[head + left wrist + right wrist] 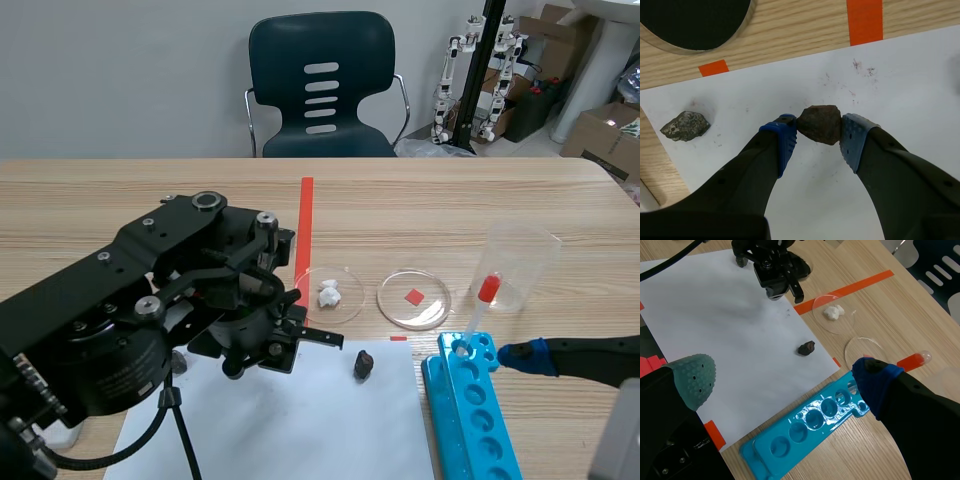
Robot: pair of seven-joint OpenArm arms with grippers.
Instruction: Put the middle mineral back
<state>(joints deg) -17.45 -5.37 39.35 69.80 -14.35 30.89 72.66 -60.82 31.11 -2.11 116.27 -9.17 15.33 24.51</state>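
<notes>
Brown rough mineral lump point(820, 124) is clamped between the blue pads of the left gripper point(819, 139) over the white paper sheet point(900, 85). It lies between the grey speckled stone point(685, 126) and the small black stone point(363, 365), likely its middle spot. Right gripper point(785, 385) is spread wide beside the turquoise tube rack point(810, 430).

Paper point(300, 420) bare between grey rock point(685, 126), black rock point(364, 365); rack point(470, 410) flanks paper.

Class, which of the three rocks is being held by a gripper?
The brown rock, clamped in the left gripper; the grey rock and the black rock lie free on the paper.
</notes>
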